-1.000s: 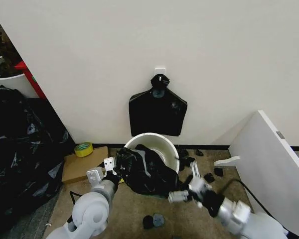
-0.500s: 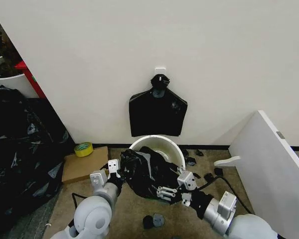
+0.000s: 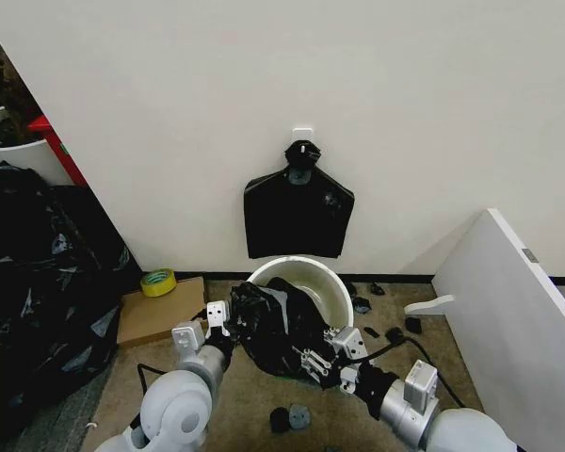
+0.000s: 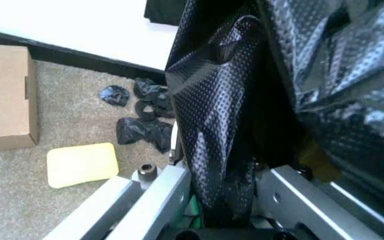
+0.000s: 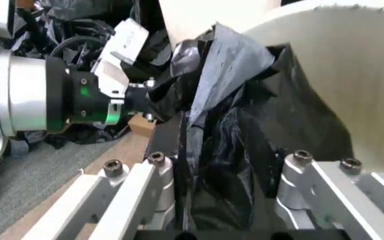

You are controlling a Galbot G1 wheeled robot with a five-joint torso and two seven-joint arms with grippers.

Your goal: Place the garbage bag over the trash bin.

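Low in the centre of the head view, a robot's left gripper holds a crinkled black garbage bag bunched against the near wall of a round white trash bin standing on the carpet at the foot of the wall. The left gripper, at the lower left of the bag, is clamped on a fold of it — its wrist view shows dimpled plastic pinched between the two metal fingers. The right gripper, at the bag's lower right, has plastic lying between its fingers; they are still apart, closing on it.

The bag slumps mostly outside the bin, draped over the near rim, while the far rim and much of the opening stay bare white. Its long axis runs roughly from left gripper to right gripper, across the lower front of the bin, with the bin's mouth lying up and beyond both grippers, toward the wall. Both stand about equally close to the rim, one either side. Judging by this, the bag's mouth must be spread and carried over the far rim — it is not yet seated.
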